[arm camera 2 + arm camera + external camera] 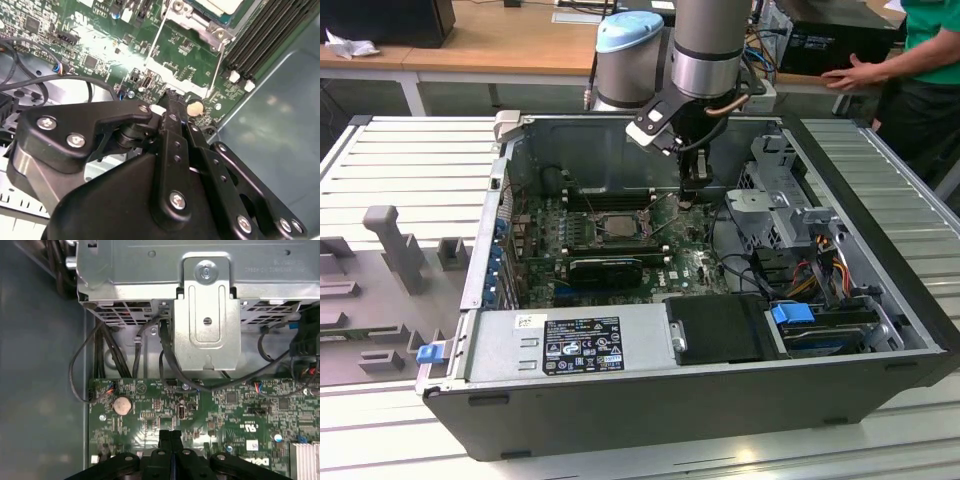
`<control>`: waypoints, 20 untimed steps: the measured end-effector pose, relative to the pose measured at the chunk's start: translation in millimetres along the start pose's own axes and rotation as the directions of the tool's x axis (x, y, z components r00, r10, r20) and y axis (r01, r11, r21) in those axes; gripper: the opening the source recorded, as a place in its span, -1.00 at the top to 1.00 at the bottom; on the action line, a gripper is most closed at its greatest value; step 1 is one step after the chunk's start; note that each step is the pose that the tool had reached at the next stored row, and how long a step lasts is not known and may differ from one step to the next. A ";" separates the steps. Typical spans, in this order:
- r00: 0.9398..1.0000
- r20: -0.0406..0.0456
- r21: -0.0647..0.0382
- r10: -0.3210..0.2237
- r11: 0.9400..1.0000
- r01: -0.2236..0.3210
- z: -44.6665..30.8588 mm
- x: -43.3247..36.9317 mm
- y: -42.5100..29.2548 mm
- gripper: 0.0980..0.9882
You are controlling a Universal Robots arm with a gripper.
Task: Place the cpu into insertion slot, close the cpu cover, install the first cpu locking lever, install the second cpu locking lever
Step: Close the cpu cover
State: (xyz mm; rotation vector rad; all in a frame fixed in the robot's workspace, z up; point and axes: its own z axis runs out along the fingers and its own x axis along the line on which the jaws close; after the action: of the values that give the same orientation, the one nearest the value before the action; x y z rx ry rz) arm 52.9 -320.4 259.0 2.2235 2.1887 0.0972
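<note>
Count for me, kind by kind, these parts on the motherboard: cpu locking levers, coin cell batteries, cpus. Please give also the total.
cpu locking levers: 2
coin cell battery: 1
cpu: 1
Total: 4

Held the arm [708, 45] close to upright in the exterior view, silvery forearm tube pointing down, with the pale blue joint cap [630, 35] just to the exterior view's left of it. Carried a black wrist mount [665, 125] under the tube, slightly tilted. Pointed the gripper [694, 192] straight down from the wrist. Pressed the two black fingers [165, 440] flat against each other in the first wrist view, tips level and touching along their length. Spread the black linkage bars [220, 165] to either side behind the joined tips in the second wrist view.
</note>
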 end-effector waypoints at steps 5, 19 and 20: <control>1.000 0.000 0.003 0.000 1.000 0.000 10.2 -0.3 2.0 0.98; 1.000 0.000 0.007 0.000 1.000 0.000 11.3 -0.4 -5.8 0.98; 1.000 0.000 0.007 0.000 1.000 0.000 11.3 -0.4 -5.9 0.98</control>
State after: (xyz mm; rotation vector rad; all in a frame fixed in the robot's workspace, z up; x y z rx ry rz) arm 47.6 -320.4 247.4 2.2274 2.1925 0.0899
